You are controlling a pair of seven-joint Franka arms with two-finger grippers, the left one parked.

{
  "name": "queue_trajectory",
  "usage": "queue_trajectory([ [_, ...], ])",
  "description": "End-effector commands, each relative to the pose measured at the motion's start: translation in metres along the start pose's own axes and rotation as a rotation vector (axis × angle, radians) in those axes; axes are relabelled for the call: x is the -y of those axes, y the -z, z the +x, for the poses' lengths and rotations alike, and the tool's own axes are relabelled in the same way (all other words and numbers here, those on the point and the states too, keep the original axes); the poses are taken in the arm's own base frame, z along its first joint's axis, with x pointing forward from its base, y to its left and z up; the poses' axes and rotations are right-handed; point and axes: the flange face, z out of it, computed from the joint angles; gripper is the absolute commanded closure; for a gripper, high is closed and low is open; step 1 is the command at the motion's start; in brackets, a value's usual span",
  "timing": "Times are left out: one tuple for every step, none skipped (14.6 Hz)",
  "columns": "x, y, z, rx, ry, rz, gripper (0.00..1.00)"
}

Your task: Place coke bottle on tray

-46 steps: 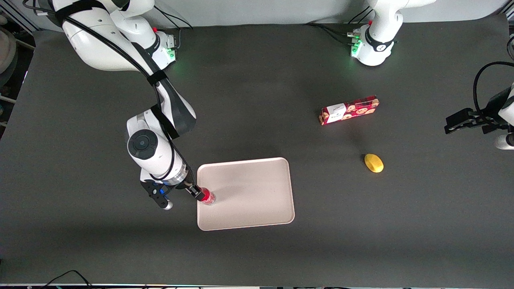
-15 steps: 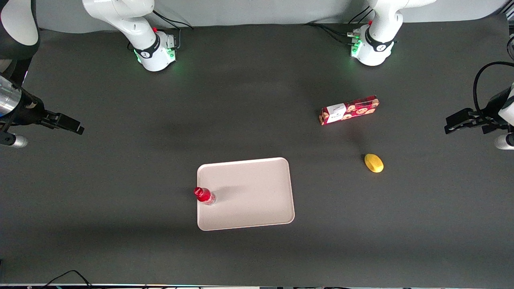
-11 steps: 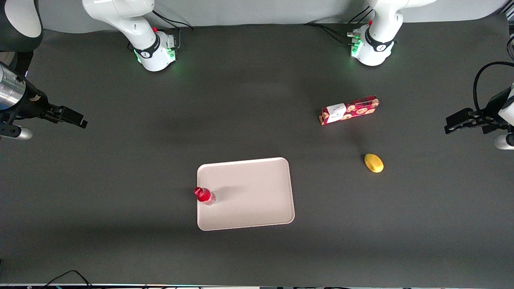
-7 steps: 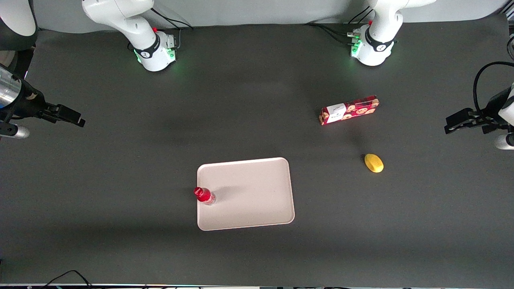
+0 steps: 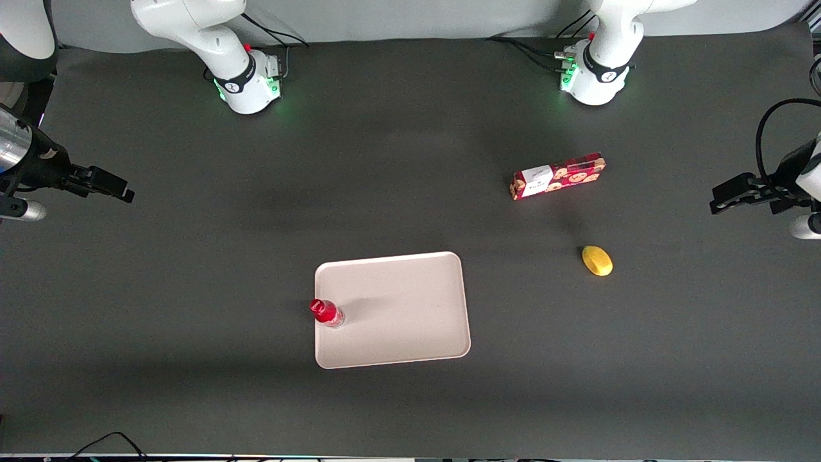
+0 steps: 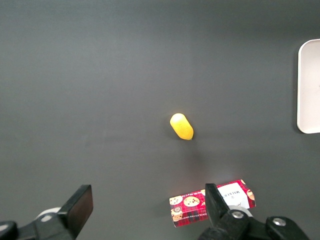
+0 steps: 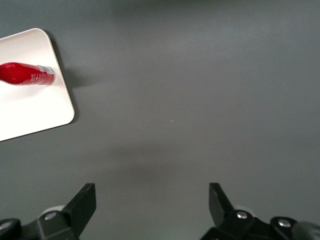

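The coke bottle point(image 5: 326, 312) stands upright on the tray point(image 5: 404, 314), at its rim nearest the working arm, whose hand point(image 5: 106, 186) hangs wide and empty, well apart above the worktop point(image 5: 192, 269).

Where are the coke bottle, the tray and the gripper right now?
coke bottle point(image 5: 325, 312): front view, on its red cap and shoulder.
tray point(image 5: 410, 308): front view, bare floor of it.
gripper point(image 7: 152, 197): right wrist view, midway between its open fingertips, above bare table.
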Motion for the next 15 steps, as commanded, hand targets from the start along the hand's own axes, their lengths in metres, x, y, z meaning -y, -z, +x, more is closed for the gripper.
queue_trajectory([
  [-0.007, 0.024, -0.01, -0.053, 0.062, 0.018, 0.0],
  [-0.01, 0.036, -0.007, -0.078, 0.085, 0.009, 0.0],
  [-0.01, 0.046, -0.002, -0.101, 0.126, -0.032, 0.0],
  [-0.011, 0.049, 0.003, -0.107, 0.151, -0.049, 0.0],
  [-0.013, 0.05, 0.004, -0.107, 0.153, -0.048, 0.0],
  [-0.014, 0.051, 0.004, -0.11, 0.143, -0.042, 0.0],
  [-0.012, 0.053, 0.004, -0.114, 0.133, -0.032, 0.0],
  [-0.013, 0.062, 0.004, -0.132, 0.128, -0.012, 0.0],
  [-0.013, 0.065, 0.005, -0.136, 0.124, 0.002, 0.0],
  [-0.01, 0.066, 0.004, -0.136, 0.115, 0.018, 0.0],
  [-0.008, 0.066, 0.004, -0.137, 0.082, 0.028, 0.0],
  [-0.006, 0.069, 0.003, -0.141, 0.073, 0.028, 0.0],
  [-0.008, 0.07, 0.001, -0.128, 0.078, 0.018, 0.0],
  [-0.005, 0.072, 0.001, -0.128, 0.083, 0.016, 0.0],
  [-0.004, 0.074, 0.002, -0.131, 0.084, 0.015, 0.0],
])
